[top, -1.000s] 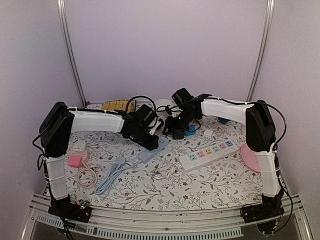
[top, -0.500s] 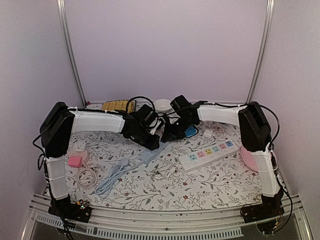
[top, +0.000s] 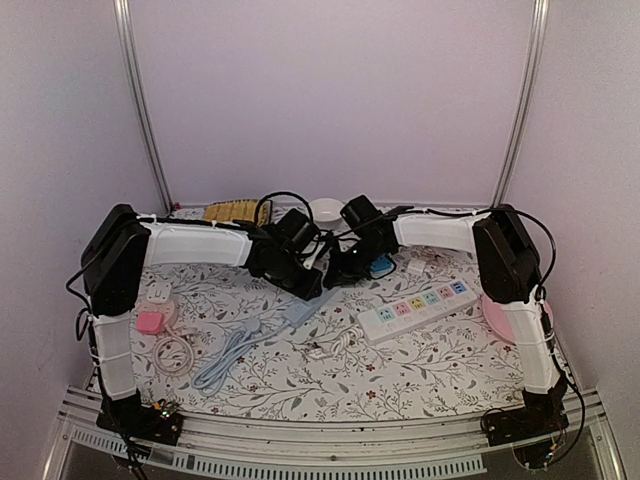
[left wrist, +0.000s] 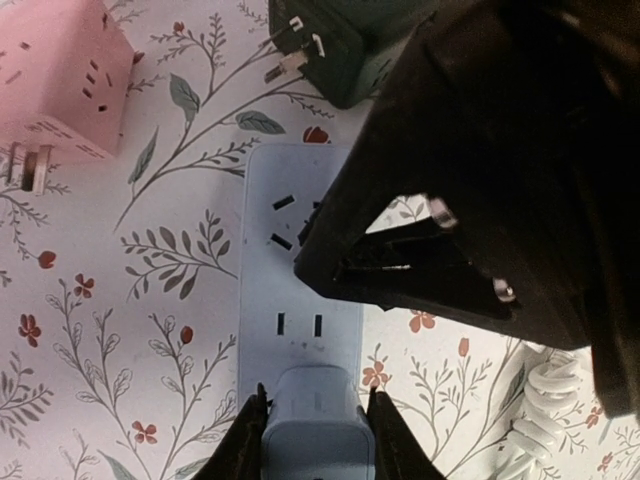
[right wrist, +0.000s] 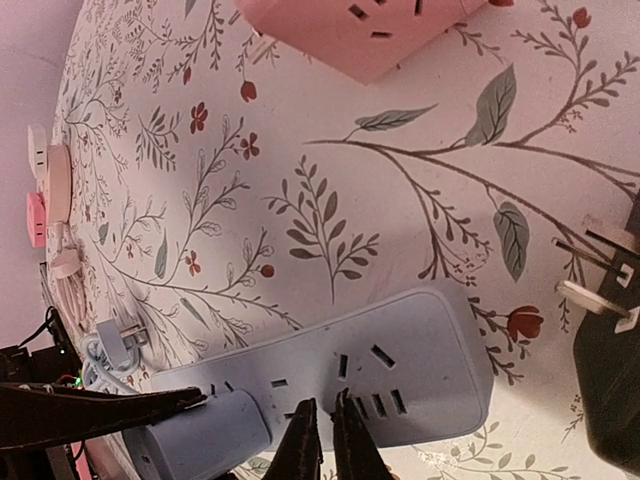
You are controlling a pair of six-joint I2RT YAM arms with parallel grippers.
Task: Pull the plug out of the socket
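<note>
Pale blue plug [left wrist: 312, 435]: seated on the end of the pale blue power strip [left wrist: 298, 345], bottom centre of the left wrist frame. Jaws of left gripper [left wrist: 313, 400]: clamped on the plug's sides. Jaws of right gripper [right wrist: 322, 410]: together, tips on the strip's face. Pink cube adapter [left wrist: 60, 80]: upper left, on floral table [left wrist: 150, 300].

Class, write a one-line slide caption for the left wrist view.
Left gripper clamps the light-blue plug seated in the power strip while the shut right gripper points at its free sockets.
</note>
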